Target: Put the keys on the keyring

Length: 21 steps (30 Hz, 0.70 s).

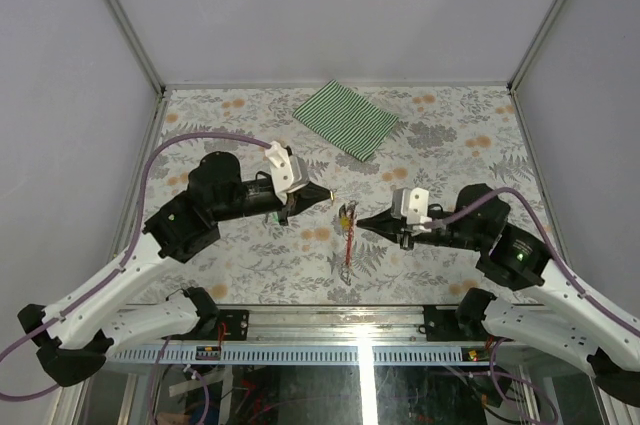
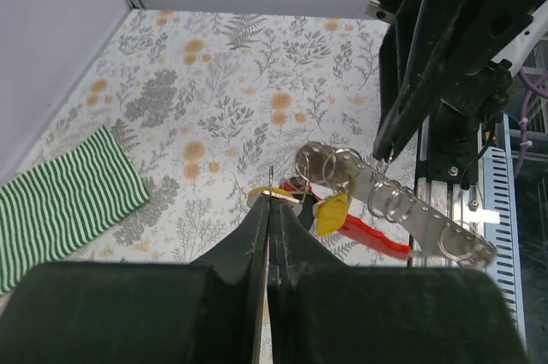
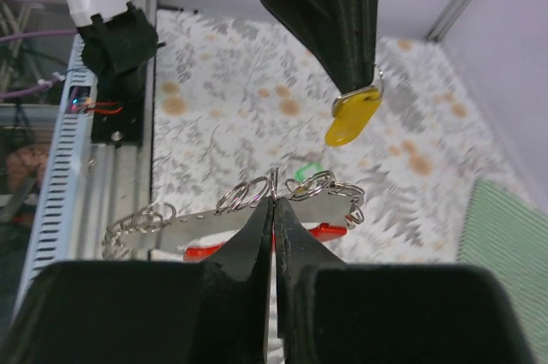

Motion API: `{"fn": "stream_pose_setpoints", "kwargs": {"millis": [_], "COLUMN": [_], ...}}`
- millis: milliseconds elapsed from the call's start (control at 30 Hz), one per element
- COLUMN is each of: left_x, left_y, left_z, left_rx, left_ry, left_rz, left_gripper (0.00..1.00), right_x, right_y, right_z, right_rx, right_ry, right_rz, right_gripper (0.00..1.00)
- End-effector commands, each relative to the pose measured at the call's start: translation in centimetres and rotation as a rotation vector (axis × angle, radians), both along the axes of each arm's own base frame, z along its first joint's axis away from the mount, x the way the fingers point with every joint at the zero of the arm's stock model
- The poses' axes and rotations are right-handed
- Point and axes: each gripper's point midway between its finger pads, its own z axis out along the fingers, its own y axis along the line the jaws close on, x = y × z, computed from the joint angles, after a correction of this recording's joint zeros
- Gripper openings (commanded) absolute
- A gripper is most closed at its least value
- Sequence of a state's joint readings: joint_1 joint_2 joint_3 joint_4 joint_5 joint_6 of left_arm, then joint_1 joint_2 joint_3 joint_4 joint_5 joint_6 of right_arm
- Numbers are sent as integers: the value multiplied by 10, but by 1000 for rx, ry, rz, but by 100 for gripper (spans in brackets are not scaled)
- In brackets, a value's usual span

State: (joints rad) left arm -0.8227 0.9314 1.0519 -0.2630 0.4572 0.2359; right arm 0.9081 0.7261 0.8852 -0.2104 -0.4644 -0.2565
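My left gripper (image 1: 327, 195) is shut on a yellow-headed key (image 2: 264, 195), which also shows in the right wrist view (image 3: 353, 117). My right gripper (image 1: 366, 222) is shut on a silver ring (image 3: 272, 182) of the keyring (image 1: 347, 237). The keyring is a red strap (image 2: 370, 232) with a silver plate (image 2: 402, 205) carrying several rings. A second yellow key (image 2: 332, 212) hangs at the keyring's rings. A green key (image 3: 308, 172) shows blurred behind the rings. The two gripper tips are a short way apart, with the keyring between them.
A green striped cloth (image 1: 345, 119) lies at the back middle of the flowered table (image 1: 450, 135). The metal rail (image 1: 330, 330) runs along the near edge. Grey walls (image 1: 60, 95) close in the sides and back.
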Motion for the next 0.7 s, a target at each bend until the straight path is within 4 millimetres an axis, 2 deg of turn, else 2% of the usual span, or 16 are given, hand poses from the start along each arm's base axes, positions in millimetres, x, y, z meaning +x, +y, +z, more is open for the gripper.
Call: {"fn": "stream_pose_setpoints", "kwargs": {"millis": [0, 200, 367, 667], "left_x": [-13, -25, -34, -49], "left_y": [8, 16, 15, 12], "left_z": [31, 57, 66, 79], "left_rx": [-8, -51, -55, -73], "left_ry": [-89, -187, -194, -162], "left_rz": [-58, -91, -140, -215], "left_gripper": [0, 0, 0, 0], "right_x": [5, 6, 0, -26], "right_y": [3, 6, 13, 28], "right_z": [64, 85, 99, 105], "right_rx": [150, 137, 136, 108], "right_ry": [-291, -205, -63, 75], "right_rz": [23, 13, 38, 205], "right_gripper": [0, 0, 0, 0]}}
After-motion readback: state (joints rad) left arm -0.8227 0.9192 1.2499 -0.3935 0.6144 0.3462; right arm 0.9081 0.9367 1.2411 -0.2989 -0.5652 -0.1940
